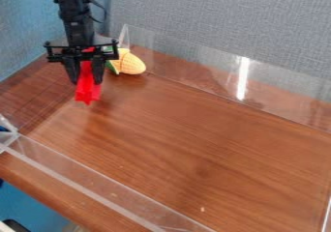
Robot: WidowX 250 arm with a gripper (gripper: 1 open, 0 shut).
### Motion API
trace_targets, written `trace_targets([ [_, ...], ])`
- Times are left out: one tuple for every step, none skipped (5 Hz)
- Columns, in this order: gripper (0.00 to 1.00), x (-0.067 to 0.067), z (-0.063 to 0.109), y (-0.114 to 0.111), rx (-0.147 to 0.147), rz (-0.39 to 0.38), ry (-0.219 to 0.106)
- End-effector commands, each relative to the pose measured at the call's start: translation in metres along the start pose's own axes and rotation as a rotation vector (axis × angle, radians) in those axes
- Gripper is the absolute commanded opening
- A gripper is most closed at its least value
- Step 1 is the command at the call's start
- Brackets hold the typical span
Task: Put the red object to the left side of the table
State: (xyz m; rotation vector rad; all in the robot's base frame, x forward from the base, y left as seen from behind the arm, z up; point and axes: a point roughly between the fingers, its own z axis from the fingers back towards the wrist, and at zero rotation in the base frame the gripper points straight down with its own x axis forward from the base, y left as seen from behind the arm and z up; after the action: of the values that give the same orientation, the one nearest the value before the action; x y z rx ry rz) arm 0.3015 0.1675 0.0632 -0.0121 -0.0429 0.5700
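The gripper (87, 73) points straight down with its jaws clamped on the red object (88, 85) — the bar stands upright at the table's (195, 149) far-left part, just beside the yellow corn toy (130, 63).

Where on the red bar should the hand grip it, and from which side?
Grip the red bar at its upper end, coming straight down from above, as the hand does now. The bar stands nearly upright, lower end at the table, so its narrow top fits between the fingers; the corn toy sits close behind.
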Motion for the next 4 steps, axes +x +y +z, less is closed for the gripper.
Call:
trace_targets([
  [0.00, 0.008, 0.012, -0.004, 0.002, -0.024, -0.053],
  [0.00, 0.006, 0.006, -0.001, 0.008, -0.033, -0.045],
  [0.00, 0.004, -0.001, 0.001, 0.014, -0.040, -0.037],
  [0.00, 0.003, -0.008, 0.003, 0.020, -0.046, -0.029],
])
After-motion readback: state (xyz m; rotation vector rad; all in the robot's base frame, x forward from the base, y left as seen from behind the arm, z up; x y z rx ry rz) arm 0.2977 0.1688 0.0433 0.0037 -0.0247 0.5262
